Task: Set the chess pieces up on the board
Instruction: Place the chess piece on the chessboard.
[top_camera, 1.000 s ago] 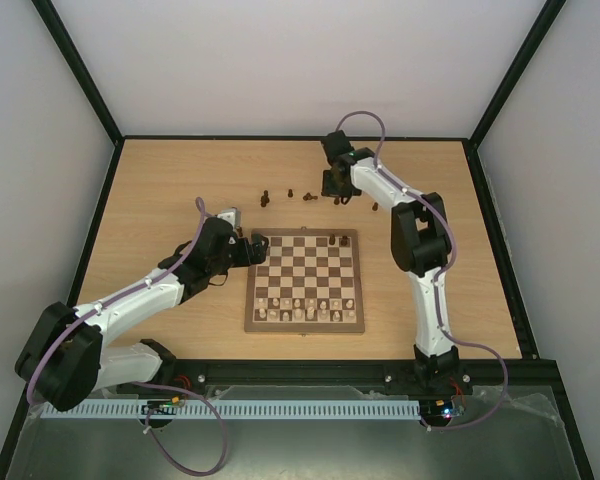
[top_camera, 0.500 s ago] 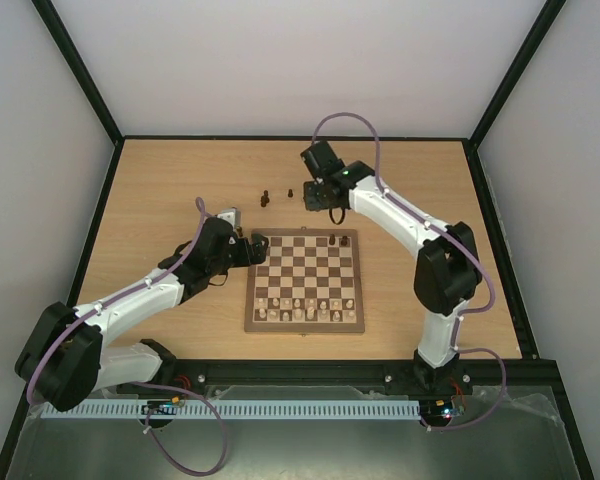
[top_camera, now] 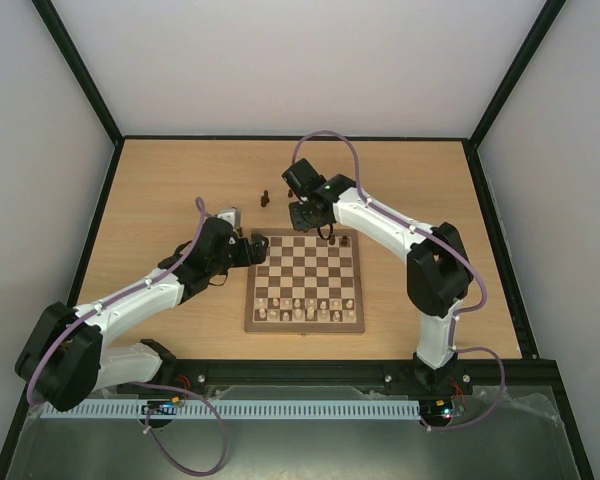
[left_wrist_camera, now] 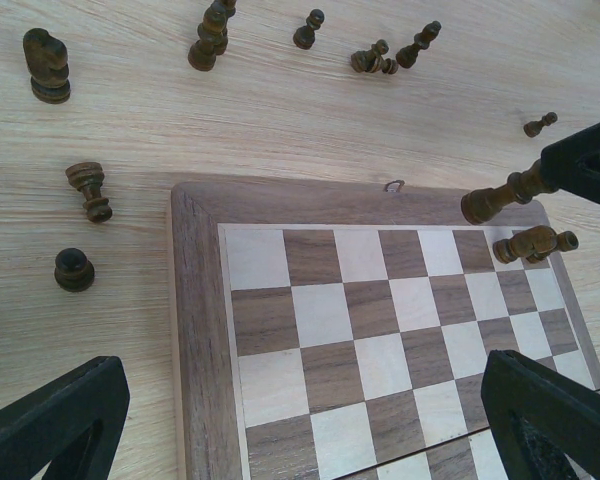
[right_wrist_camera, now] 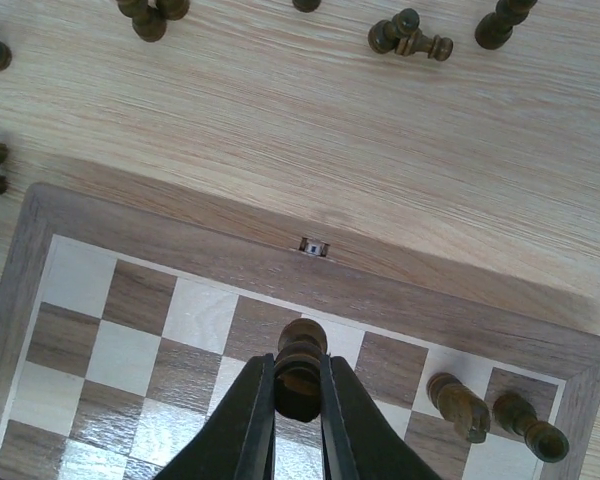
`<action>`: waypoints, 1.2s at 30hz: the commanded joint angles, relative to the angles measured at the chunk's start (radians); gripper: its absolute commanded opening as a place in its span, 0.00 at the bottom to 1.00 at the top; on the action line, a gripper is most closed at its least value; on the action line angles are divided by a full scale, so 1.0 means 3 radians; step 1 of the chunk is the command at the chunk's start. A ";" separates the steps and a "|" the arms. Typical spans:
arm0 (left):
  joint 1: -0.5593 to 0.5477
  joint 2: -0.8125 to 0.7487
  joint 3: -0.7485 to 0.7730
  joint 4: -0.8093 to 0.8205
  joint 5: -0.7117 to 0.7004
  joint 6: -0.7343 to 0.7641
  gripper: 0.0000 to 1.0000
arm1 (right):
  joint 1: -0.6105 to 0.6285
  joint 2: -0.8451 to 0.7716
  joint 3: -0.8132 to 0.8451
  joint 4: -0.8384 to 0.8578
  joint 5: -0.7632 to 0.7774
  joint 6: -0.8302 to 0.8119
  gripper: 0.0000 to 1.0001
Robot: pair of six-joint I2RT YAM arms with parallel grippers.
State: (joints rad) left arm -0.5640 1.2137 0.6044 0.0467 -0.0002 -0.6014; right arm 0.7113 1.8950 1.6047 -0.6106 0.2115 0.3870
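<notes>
One board (top_camera: 306,272) is laid on the counter (top_camera: 160,190). The left claw (left_wrist_camera: 300,420) is spread fully open, nothing gripped, over the board's far left corner. The right claw (right_wrist_camera: 298,372) is closed on one dark chess piece (right_wrist_camera: 302,340) above the far rank. Two further dark pieces (right_wrist_camera: 461,405) are seen on the far right corner squares.

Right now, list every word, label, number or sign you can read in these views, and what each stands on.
No readable text in any view.
The chessboard carries no letters or numbers on its border.
The small metal clasp on that border is too small to tell if it is marked.
</notes>
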 commanded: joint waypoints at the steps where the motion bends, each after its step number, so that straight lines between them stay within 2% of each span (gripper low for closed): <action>1: 0.0016 -0.0056 -0.0031 0.0012 -0.0015 0.0021 1.00 | 0.0011 0.0083 -0.0061 -0.0207 0.0070 0.0023 0.10; 13: 0.0018 -0.0062 -0.0040 0.0016 -0.0015 0.0020 0.99 | 0.0009 0.0065 -0.0409 -0.0006 0.0044 0.0073 0.11; 36: 0.0015 -0.0060 -0.0043 0.0018 -0.0014 0.0021 1.00 | 0.0010 0.0161 -0.0421 0.0185 -0.0004 0.0083 0.11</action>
State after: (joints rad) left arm -0.5640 1.2133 0.6044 0.0467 -0.0006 -0.6018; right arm 0.7113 1.9114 1.4822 -0.5426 0.2142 0.4072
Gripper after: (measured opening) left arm 0.994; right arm 0.112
